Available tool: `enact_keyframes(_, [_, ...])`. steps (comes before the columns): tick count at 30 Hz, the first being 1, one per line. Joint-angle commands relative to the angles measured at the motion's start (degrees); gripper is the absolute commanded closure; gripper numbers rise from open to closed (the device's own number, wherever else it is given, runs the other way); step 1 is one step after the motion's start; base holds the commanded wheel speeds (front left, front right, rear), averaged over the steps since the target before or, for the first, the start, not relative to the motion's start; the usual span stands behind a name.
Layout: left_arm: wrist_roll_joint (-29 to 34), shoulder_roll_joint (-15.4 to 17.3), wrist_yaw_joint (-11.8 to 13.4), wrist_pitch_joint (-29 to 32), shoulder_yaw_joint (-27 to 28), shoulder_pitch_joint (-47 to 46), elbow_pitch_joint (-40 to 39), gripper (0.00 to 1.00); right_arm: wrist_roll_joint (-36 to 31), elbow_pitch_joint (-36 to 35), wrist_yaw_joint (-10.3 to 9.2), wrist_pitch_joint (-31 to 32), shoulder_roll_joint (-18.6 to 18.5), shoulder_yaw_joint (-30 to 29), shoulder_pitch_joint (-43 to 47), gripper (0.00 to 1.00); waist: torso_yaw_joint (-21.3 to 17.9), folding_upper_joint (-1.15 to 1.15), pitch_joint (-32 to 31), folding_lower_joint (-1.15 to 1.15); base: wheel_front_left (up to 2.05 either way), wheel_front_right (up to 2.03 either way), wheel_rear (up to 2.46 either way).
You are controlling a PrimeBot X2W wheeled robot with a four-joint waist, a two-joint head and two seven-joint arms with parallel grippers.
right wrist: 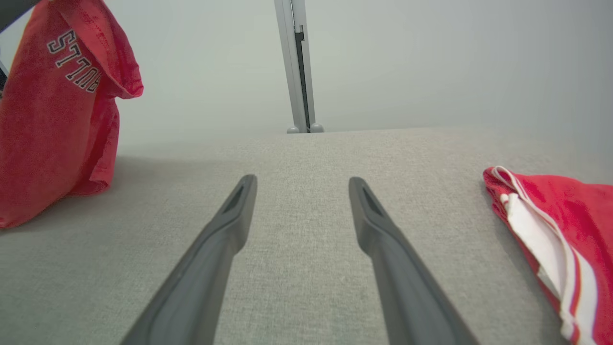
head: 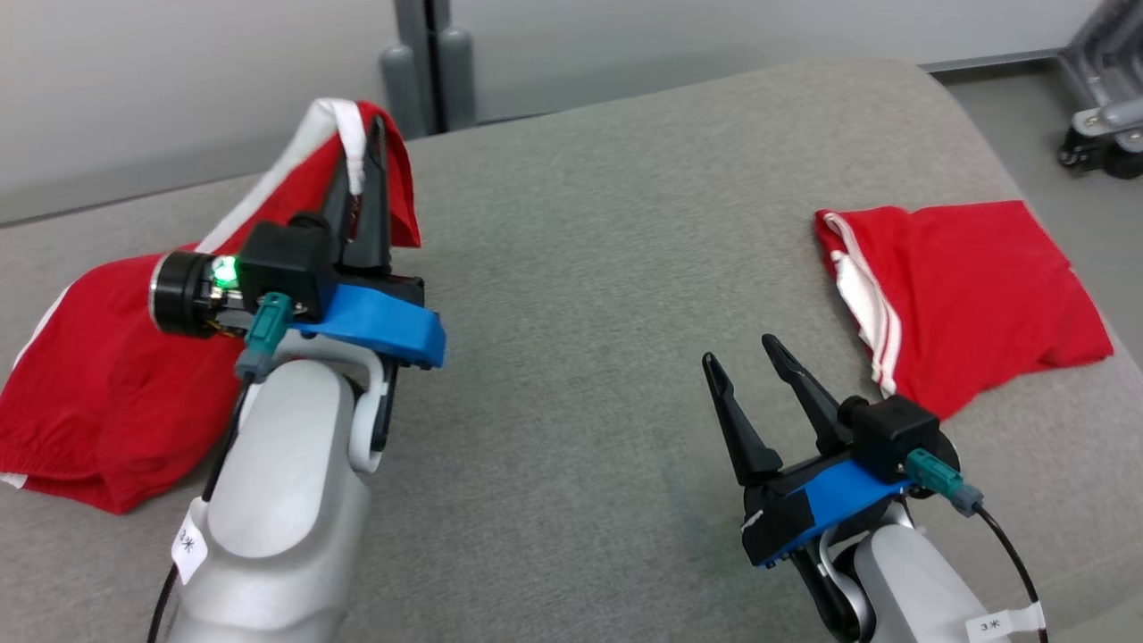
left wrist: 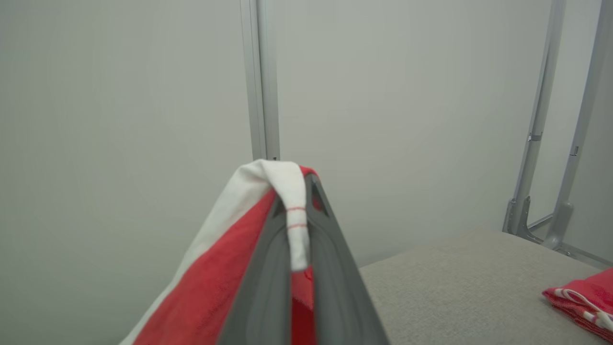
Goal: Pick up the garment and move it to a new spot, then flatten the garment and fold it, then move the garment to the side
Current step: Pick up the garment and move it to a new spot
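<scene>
A red garment (head: 116,375) with white trim hangs from my left gripper (head: 364,179), which is shut on its white band and holds that edge lifted above the grey cushion. The rest of the cloth trails down to the cushion at the left. In the left wrist view the white band (left wrist: 294,211) is pinched between the dark fingers. In the right wrist view the same garment (right wrist: 52,120) hangs at the left with black lettering on it. My right gripper (head: 741,353) stands open over bare cushion, nothing between its fingers (right wrist: 230,225).
A second red garment (head: 964,286) with white stripes lies folded at the cushion's right, also seen as a folded red garment (right wrist: 555,239) in the right wrist view. The grey cushion (head: 580,295) ends at a pale wall. A metal post (head: 438,62) stands behind; a wheeled frame (head: 1103,125) at far right.
</scene>
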Motion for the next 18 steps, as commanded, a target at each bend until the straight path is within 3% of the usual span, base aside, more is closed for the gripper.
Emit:
enact_keyframes(1, [-0.62, -0.09, -0.03, -0.13, -1.62, 0.67, 0.30, 1.00, 0.58, -0.11, 0.01, -0.25, -0.09, 0.07, 0.38, 0.00, -3.02, 0.01, -1.43, 0.01, 0.00, 0.00, 0.00])
enact_keyframes(6, [-6.97, -0.17, 2.26, -0.13, -10.72, -0.07, 0.28, 1.00, 1.80, -0.28, 0.01, -0.24, -0.07, 0.94, -0.07, 0.00, -7.92, 0.01, -0.48, 0.01, 0.00, 0.00, 0.00])
enact_keyframes(12, [-11.08, -0.02, 4.81, -0.13, -15.76, 0.78, 1.29, 1.00, 2.50, -0.28, 0.01, -0.24, -0.07, 1.36, 0.29, 0.00, -9.22, 0.01, -0.39, 0.01, 0.00, 0.00, 0.00])
enact_keyframes(13, [-11.38, -0.10, 5.18, -0.13, -16.40, 1.39, 2.16, 0.74, 2.46, -0.26, 0.01, -0.23, -0.08, 1.17, 0.41, 0.00, -9.09, 0.01, -0.51, 0.01, 0.00, 0.00, 0.00])
enact_keyframes(14, [-11.91, -0.09, 5.47, -0.13, -16.95, 2.02, 3.10, 0.00, 2.53, -0.25, 0.01, -0.24, -0.06, 1.01, 0.58, 0.00, -8.83, 0.01, -0.67, 0.01, 0.00, 0.00, 0.00])
enact_keyframes(18, [-12.82, -0.06, 6.02, -0.13, -17.87, 4.11, 5.78, 0.00, 2.51, -0.18, 0.01, -0.24, -0.06, 0.55, 0.92, 0.00, -6.49, 0.01, -1.65, 0.01, 0.00, 0.00, 0.00])
